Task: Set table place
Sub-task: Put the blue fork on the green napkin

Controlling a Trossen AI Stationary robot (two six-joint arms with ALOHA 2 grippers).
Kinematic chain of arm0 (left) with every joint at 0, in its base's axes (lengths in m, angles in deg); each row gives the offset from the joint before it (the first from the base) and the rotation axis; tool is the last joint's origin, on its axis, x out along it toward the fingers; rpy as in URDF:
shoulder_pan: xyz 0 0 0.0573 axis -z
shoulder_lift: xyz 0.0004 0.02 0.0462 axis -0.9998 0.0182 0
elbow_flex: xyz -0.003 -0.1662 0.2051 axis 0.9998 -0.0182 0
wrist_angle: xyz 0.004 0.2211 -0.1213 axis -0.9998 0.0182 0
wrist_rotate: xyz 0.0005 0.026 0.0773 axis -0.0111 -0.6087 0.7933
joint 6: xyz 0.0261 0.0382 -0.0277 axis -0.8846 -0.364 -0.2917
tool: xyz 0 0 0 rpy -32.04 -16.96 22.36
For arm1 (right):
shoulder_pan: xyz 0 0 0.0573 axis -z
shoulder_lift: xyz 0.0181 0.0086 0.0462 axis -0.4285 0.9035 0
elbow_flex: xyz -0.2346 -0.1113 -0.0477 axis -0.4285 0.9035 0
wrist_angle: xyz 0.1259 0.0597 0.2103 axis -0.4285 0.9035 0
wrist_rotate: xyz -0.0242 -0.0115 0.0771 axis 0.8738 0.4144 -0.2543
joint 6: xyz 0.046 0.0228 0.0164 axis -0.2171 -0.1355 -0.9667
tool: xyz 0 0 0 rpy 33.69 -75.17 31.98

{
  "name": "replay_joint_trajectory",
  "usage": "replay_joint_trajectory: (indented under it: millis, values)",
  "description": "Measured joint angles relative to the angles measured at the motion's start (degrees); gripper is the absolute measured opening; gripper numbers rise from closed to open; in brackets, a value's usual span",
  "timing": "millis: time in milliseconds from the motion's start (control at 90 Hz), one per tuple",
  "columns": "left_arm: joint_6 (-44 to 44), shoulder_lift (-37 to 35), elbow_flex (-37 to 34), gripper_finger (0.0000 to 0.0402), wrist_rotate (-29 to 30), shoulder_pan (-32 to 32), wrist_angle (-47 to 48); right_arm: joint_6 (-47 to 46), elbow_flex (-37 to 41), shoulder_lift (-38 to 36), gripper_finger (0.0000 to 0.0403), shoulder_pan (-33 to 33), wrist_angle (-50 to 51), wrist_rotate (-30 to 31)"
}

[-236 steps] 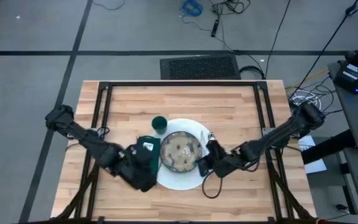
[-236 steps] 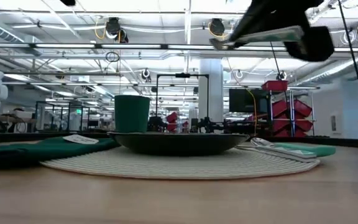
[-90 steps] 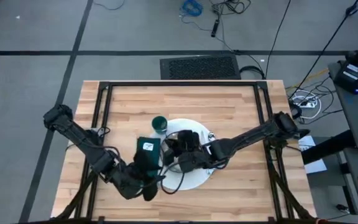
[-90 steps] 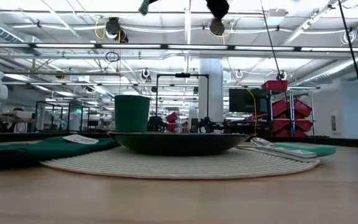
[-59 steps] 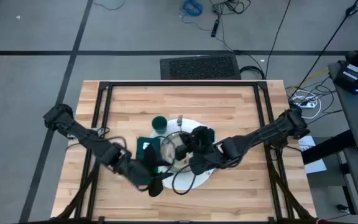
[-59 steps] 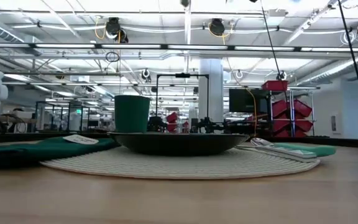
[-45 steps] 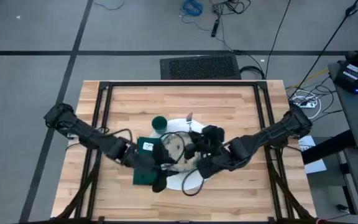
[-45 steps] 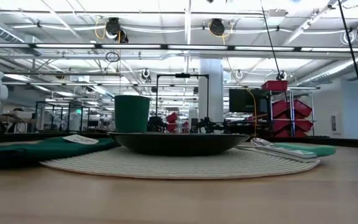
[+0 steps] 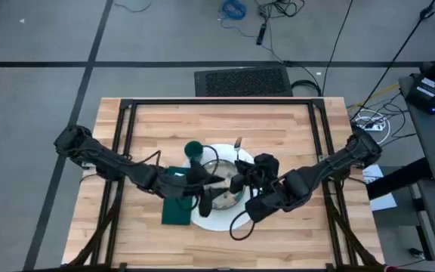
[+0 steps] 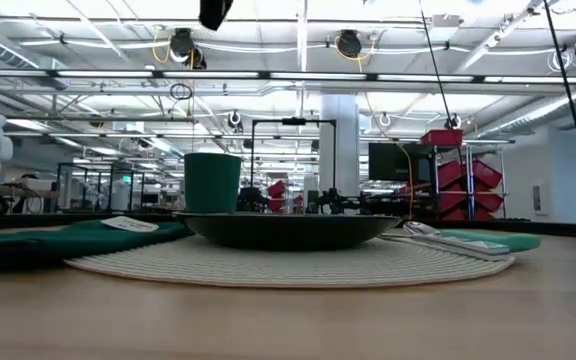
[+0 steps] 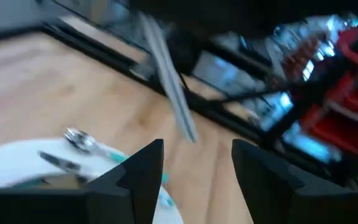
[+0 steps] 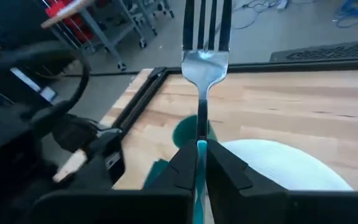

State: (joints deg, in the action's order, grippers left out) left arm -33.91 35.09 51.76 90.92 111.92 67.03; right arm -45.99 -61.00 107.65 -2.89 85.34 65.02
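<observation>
The bench (image 10: 288, 325), light wood strips on a black frame, carries one place setting near its middle. Nearest lies the round woven placemat (image 10: 288, 265), with a green napkin (image 10: 58, 240) at one side and teal-handled cutlery (image 10: 468, 240) at the other. On the mat sits a dark shallow dish (image 10: 286, 228); its inside looks mottled from above, and whether it holds anything cannot be told. Behind it stands a green cup (image 10: 212, 182), contents not visible. Above the dish, the right gripper (image 12: 201, 149) has its jaws closed on a fork (image 12: 205, 56), tines pointing away. The left gripper (image 11: 194, 165) hangs nearby, jaws apart and empty. Judged step: placing the fork. The next move calls for bringing the left gripper to the right one to take the fork, before it is laid flat beside the dish, probably at the napkin, clear of the cup.
</observation>
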Motion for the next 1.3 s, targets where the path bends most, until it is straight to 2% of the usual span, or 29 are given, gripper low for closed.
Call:
replay_joint_trajectory:
  millis: [167, 344, 789, 1300]
  values:
    - [0.83, 0.35, 0.00, 0.0176, -0.20, -0.39, -3.95, 3.29, 0.00, 0.02, 0.0004, 0.97, -3.17, 0.00]
    - [10.80, 0.37, 0.00, 0.0176, -2.56, -2.61, -4.06, 5.80, 0.02, 0.02, 0.0004, 1.85, -5.42, -0.62]
    - [10.62, 0.90, 0.00, 0.0176, -2.54, -5.32, -3.17, 6.39, 0.02, 0.04, 0.0004, 1.98, -6.35, -0.35]
    - [10.96, 0.96, 0.04, 0.0173, -4.03, -5.64, -0.88, 6.37, 0.02, 0.09, 0.0004, 1.98, -6.33, -0.35]
